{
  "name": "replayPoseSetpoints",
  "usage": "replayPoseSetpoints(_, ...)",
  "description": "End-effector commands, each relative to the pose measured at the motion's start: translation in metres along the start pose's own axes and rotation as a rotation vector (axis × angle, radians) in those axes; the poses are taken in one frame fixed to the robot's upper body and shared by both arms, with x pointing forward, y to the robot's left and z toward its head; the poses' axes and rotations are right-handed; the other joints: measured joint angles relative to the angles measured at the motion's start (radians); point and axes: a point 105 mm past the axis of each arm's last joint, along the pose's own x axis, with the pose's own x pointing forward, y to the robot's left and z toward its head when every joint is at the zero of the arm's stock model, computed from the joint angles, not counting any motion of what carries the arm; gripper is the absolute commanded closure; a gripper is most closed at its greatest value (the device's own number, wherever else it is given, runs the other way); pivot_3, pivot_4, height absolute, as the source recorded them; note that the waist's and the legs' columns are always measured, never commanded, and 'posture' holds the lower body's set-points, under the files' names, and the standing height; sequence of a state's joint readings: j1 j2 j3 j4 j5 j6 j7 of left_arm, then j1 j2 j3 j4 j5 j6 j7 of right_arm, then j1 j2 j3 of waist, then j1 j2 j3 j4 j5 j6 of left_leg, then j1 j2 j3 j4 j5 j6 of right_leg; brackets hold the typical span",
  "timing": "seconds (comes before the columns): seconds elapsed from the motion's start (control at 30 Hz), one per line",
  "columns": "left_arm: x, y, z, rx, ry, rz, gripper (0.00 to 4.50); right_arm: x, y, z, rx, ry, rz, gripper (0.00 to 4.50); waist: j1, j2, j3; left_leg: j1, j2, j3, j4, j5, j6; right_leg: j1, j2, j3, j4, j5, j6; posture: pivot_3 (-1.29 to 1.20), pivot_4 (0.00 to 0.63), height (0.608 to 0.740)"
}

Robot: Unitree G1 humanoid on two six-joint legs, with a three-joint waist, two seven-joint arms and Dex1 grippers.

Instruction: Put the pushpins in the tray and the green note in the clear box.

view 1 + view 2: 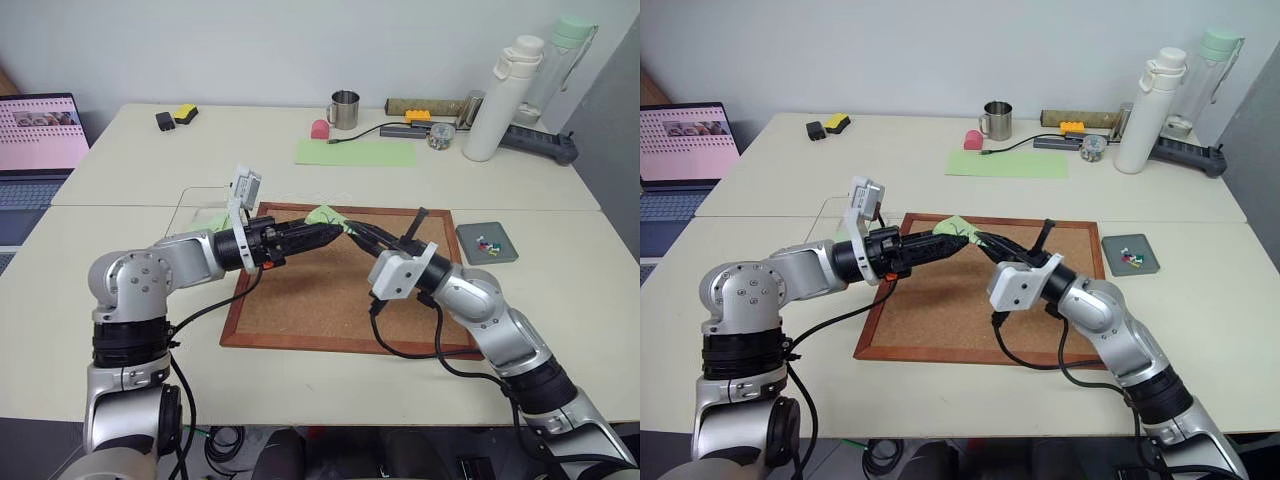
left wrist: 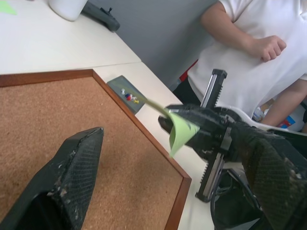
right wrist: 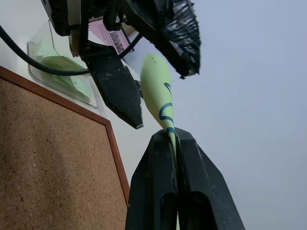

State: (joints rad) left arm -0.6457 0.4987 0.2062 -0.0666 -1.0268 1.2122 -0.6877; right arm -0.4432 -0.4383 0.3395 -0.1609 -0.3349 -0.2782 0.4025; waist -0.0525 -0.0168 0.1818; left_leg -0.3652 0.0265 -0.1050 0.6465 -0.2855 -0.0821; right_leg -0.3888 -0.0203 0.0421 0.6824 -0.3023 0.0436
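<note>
**Note pinched in the right gripper, left jaws spread around it**

Your right gripper (image 3: 171,139) has its two black fingers pressed together on the green note (image 3: 158,91), which sticks out past the fingertips, curled, with dark squiggles on it. Your left gripper (image 2: 172,143) stands with its jaws spread wide, one finger on each side of the note; the right wrist view does not show either of them touching the paper. The two grippers meet tip to tip above the far edge of the cork board (image 1: 330,300), which lies in its wooden frame on the table (image 1: 120,250).

The clear box (image 1: 195,205) sits just beyond the board's far left corner, behind your left wrist, with green paper already lying in it. The tray (image 1: 487,243) sits just off the board's right edge, with several pushpins (image 1: 487,243) in mixed colours lying in it.

Farther back on the table you have a large pale-green sheet (image 1: 355,152), a metal mug (image 1: 344,109) and a white bottle (image 1: 500,100). A laptop (image 1: 35,150) stands at the far left. A person (image 2: 249,52) in a white shirt sits off the table's right side.
</note>
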Motion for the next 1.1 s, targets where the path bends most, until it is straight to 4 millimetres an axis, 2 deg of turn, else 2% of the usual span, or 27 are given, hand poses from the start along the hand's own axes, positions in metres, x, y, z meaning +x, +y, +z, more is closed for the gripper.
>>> replayPoseSetpoints(0.03, 0.001, -0.0069, 0.0129, 0.04, -0.04, -0.032, 0.18, 0.0006, -0.0069, 0.0154, -0.034, -0.056, -0.023, 4.49, 0.0, 0.0, 0.0, 0.0, 0.0, 0.0, 0.0, 0.0, 0.0, 0.0, 0.0, 0.0, 0.0, 0.0, 0.0, 0.0, 0.15, 0.74)
replayPoseSetpoints(0.13, 0.0005, -0.009, 0.0143, 0.034, -0.047, -0.051, 0.64, 0.0003, -0.0067, 0.0153, -0.034, -0.054, -0.022, 4.5, 0.001, 0.0, 0.0, 0.0, 0.0, 0.0, 0.0, 0.0, 0.0, 0.0, 0.0, 0.0, 0.0, 0.0, 0.0, 0.0, 0.15, 0.74)
replayPoseSetpoints(0.2, 0.0005, -0.0093, 0.015, 0.032, -0.05, -0.052, 1.16, 0.0002, -0.0066, 0.0151, -0.037, -0.053, -0.02, 4.5, 0.0, 0.0, 0.0, 0.0, 0.0, 0.0, 0.0, 0.0, 0.0, 0.0, 0.0, 0.0, 0.0, 0.0, 0.0, 0.0, 0.15, 0.74)
replayPoseSetpoints(0.6, -0.0008, -0.0083, 0.0109, 0.026, -0.04, -0.046, 3.52, 0.0, -0.0103, 0.0154, -0.074, -0.06, -0.026, 4.5, 0.0, 0.0, 0.0, 0.0, 0.0, 0.0, 0.0, 0.0, 0.0, 0.0, 0.0, 0.0, 0.0, 0.0, 0.0, 0.0, 0.15, 0.74)
replayPoseSetpoints(0.8, -0.0005, -0.0091, 0.0123, 0.026, -0.046, -0.05, 4.5, -0.0003, -0.0103, 0.0159, -0.079, -0.062, -0.026, 4.5, 0.0, 0.0, 0.0, 0.0, 0.0, 0.0, 0.0, 0.0, 0.0, 0.0, 0.0, 0.0, 0.0, 0.0, 0.0, 0.0, 0.15, 0.74)
replayPoseSetpoints(1.03, -0.0011, -0.0109, 0.0166, 0.01, -0.068, -0.059, 4.5, -0.0005, -0.012, 0.0161, -0.08, -0.066, -0.027, 4.5, 0.0, 0.0, 0.0, 0.0, 0.0, 0.0, 0.0, 0.0, 0.0, 0.0, 0.0, 0.0, 0.0, 0.0, 0.0, 0.0, 0.15, 0.74)
replayPoseSetpoints(1.1, -0.0015, -0.0108, 0.0176, 0.007, -0.073, -0.057, 4.5, -0.0008, -0.0127, 0.0167, -0.073, -0.072, -0.028, 4.14, 0.0, 0.0, 0.0, 0.0, 0.0, 0.0, 0.0, 0.0, 0.0, 0.0, 0.0, 0.0, 0.0, 0.0, 0.0, 0.0, 0.15, 0.74)
